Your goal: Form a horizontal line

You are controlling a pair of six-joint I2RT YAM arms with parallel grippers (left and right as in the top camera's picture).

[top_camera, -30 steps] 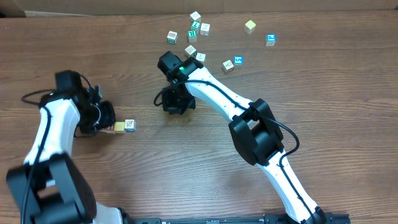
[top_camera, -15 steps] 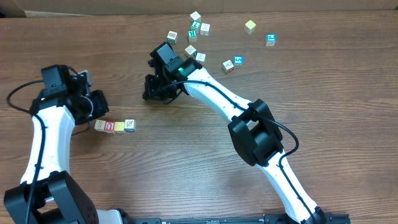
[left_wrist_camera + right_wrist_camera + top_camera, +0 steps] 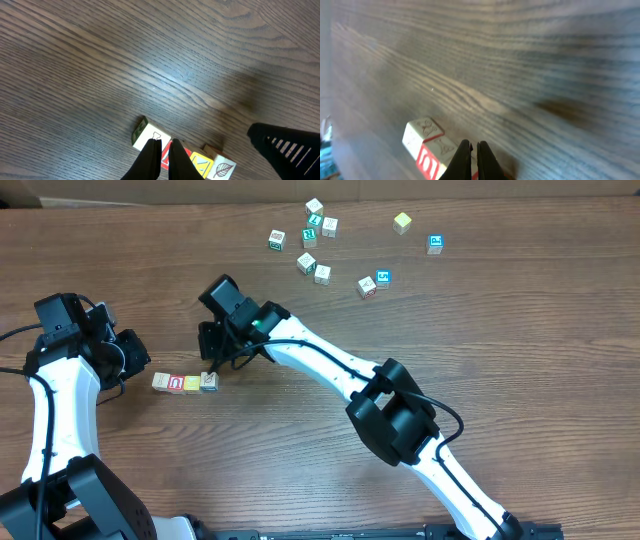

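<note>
Shows a brown wooden table [image 3: 500, 330] from above. Shows a row of four letter cubes [image 3: 185, 383] at left, side by side: cream-white, red-marked, yellow, then pale. Shows the right gripper [image 3: 211, 362] close over the row's right end and the left gripper [image 3: 138, 360] just beside its left end. Shows scattered cubes [image 3: 314, 220] well apart, near the top edge.

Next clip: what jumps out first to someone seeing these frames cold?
A short row of four letter cubes lies side by side, left of centre in the overhead view, with the shut right gripper poised over its right end. The shut left gripper sits near the row's left end, and loose letter cubes are scattered farther back.
</note>
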